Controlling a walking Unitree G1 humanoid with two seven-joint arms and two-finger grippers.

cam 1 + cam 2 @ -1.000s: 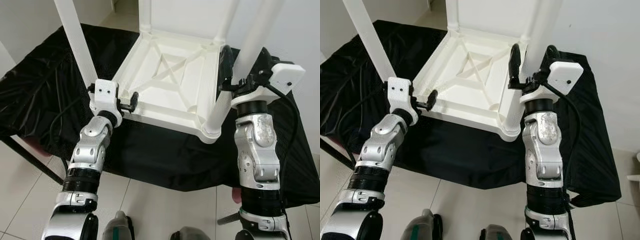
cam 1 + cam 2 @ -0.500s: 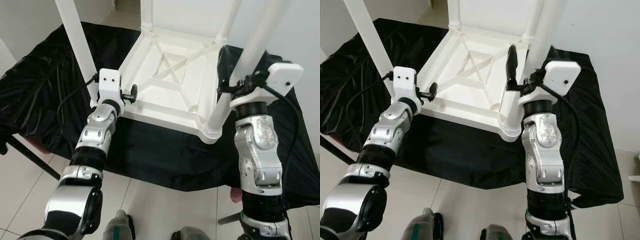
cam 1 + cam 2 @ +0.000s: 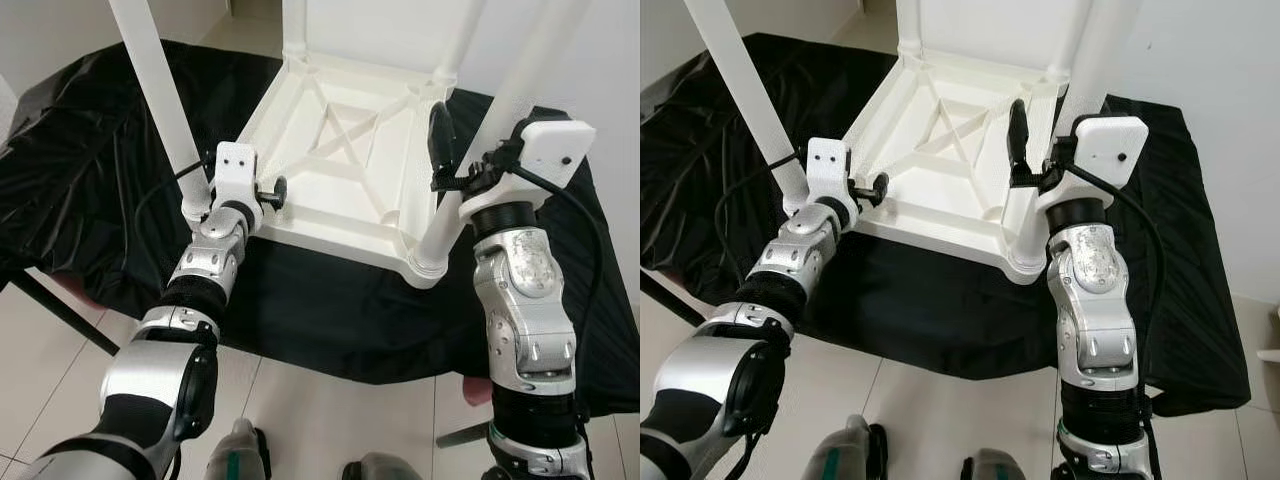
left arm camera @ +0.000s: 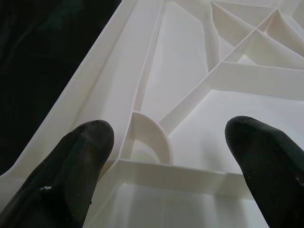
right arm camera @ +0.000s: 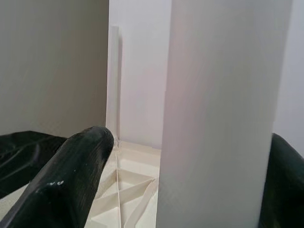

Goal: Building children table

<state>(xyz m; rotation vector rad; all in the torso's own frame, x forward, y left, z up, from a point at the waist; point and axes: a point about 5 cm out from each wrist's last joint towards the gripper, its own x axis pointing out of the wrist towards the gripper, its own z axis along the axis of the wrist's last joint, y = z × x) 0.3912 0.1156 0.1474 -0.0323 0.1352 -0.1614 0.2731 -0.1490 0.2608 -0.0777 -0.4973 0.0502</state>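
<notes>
A white plastic children's table [image 3: 345, 150] lies upside down on a black cloth, its legs pointing up. My left gripper [image 3: 268, 190] is open at the table's front rim, right beside the base of the near-left leg [image 3: 160, 100]. In the left wrist view its fingers [image 4: 85, 152] spread wide over the ribbed underside [image 4: 228, 71]. My right gripper [image 3: 470, 150] is open around the near-right leg [image 3: 505, 115], one finger on each side. In the right wrist view that leg [image 5: 223, 114] stands between the fingers, with a gap on one side.
The black cloth [image 3: 90, 170] covers a low stand with a dark frame leg [image 3: 60, 315] at the left. Pale floor tiles [image 3: 50, 400] lie in front. A white wall stands behind and to the right of the table.
My left arm has reached forward and to the right, bringing its gripper closer to the table's front rim. The right wrist has shifted slightly left along the near-right leg.
</notes>
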